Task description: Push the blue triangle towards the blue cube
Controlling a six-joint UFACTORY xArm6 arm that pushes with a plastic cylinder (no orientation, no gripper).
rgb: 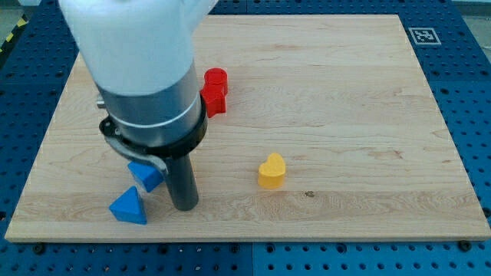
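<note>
Blue triangle (129, 207) sits just left of my tip (184, 205), blue cube (145, 175) above-left; no fingers, no readable writing.

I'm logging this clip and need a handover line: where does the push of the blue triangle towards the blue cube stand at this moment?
My tip is down on the wooden board near the view's bottom left, just to the view's right of both blue blocks.
The blue triangle lies near the board's bottom edge. The second blue block, presumably the cube, sits just above it, half hidden by the arm.
Done: the two are close, with a narrow gap.
Left: close that gap.
Red blocks and the yellow block stand apart, uninvolved.
</note>
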